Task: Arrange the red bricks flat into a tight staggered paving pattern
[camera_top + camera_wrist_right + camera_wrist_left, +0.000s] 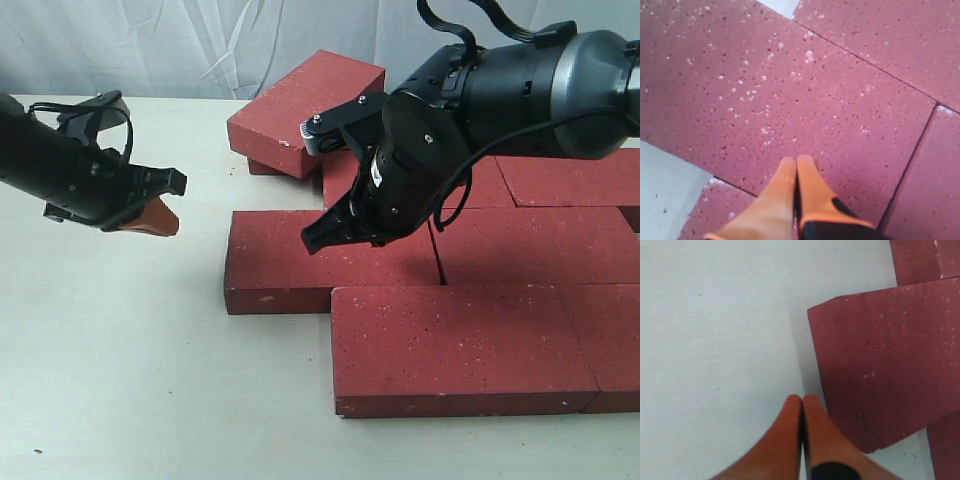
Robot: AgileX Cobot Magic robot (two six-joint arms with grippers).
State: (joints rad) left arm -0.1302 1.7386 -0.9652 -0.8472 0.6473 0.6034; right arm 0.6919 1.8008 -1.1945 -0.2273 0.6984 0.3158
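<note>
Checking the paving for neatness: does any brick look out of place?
Yes. The red brick at the paving's back-left corner is askew: turned at an angle to the flat-laid bricks and apparently raised, resting on something beneath it.

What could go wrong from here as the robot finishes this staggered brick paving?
1. The back brick lies tilted, not flat; a nudge may make it slide onto the laid rows.
2. The right gripper, shut, sits low over the middle-row brick; a sideways sweep might shove it and open the joints.
</note>
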